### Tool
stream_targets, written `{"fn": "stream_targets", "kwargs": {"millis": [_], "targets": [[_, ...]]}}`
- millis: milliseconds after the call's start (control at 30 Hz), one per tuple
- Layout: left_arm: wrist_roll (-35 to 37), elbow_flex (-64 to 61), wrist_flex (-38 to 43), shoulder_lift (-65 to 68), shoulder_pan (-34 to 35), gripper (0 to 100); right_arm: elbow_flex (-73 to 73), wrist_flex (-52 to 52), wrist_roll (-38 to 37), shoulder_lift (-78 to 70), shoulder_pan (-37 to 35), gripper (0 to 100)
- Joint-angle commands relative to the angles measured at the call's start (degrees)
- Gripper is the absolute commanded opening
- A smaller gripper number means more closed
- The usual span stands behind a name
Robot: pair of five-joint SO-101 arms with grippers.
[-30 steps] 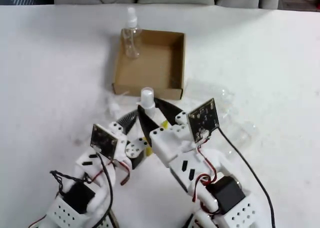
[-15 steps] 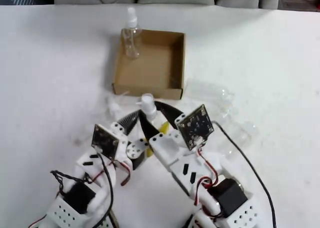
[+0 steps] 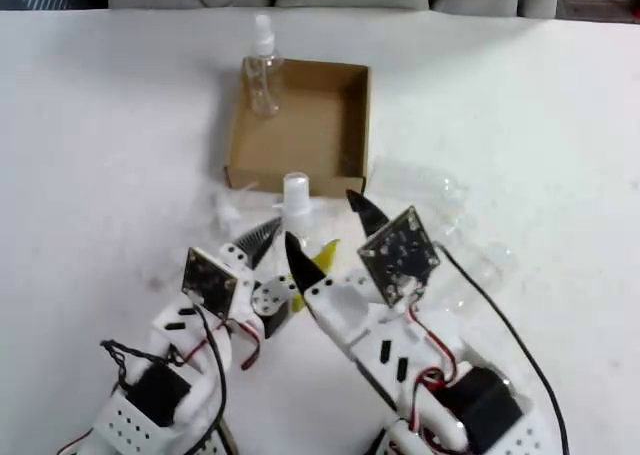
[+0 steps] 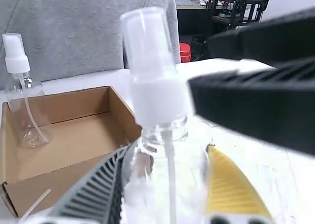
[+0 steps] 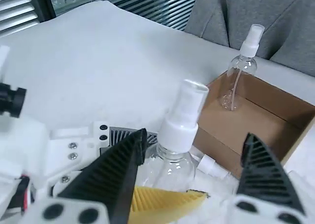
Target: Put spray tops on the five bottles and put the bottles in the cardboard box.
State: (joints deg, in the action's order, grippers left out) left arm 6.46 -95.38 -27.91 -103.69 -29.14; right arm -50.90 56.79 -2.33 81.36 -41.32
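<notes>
A clear bottle (image 3: pixel 296 218) with a white spray top (image 3: pixel 296 187) stands upright just in front of the cardboard box (image 3: pixel 345 125). My left gripper (image 3: pixel 292 241) is shut on its body, which sits between a grey ribbed finger (image 4: pixel 101 192) and a yellow one (image 4: pixel 226 184). My right gripper (image 3: pixel 320 216) is open, its black fingers (image 5: pixel 115 167) spread on either side of the bottle (image 5: pixel 176 157) without touching it. A second capped bottle (image 3: pixel 262 75) stands in the box's far left corner, seen too as bottle (image 5: pixel 238 79) and bottle (image 4: pixel 23 106).
Several clear uncapped bottles (image 3: pixel 455 203) lie on the white table to the right of the box. A loose spray top (image 3: pixel 226 211) lies left of the held bottle, another (image 5: pixel 212 166) by the box's front wall. A grey sofa stands beyond the table's far edge.
My right gripper has let go of the spray top, opened wide and drawn back from it. The bottle stays in the left gripper with the top on it.
</notes>
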Motion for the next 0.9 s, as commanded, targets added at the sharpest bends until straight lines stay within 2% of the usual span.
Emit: {"fn": "stream_targets", "kwargs": {"millis": [0,167,233,333,433,500,600,867], "targets": [[-0.53,0.62,2.46,-1.1,2.77,2,5.8,5.05,-0.35,0.13,-0.48,26.2],[-0.53,0.62,2.46,-1.1,4.26,2,6.15,10.77,-0.26,0.13,-0.22,24.4],[-0.53,0.62,2.46,-1.1,4.09,2,6.24,10.95,0.79,0.13,-0.22,17.9],[-0.53,0.62,2.46,-1.1,4.09,2,6.59,6.9,4.66,0.13,-0.22,1.2],[-0.53,0.62,2.46,-1.1,4.0,2,6.07,1.8,5.27,-0.66,1.1,4.8],[-0.53,0.62,2.46,-1.1,4.0,2,5.8,-1.71,5.27,-2.15,1.63,1.5],[-0.53,0.62,2.46,-1.1,4.0,2,5.54,-5.23,5.27,-4.88,1.71,1.8],[-0.53,0.62,2.46,-1.1,3.91,2,4.22,-6.73,6.33,-15.34,1.27,1.5]]}}
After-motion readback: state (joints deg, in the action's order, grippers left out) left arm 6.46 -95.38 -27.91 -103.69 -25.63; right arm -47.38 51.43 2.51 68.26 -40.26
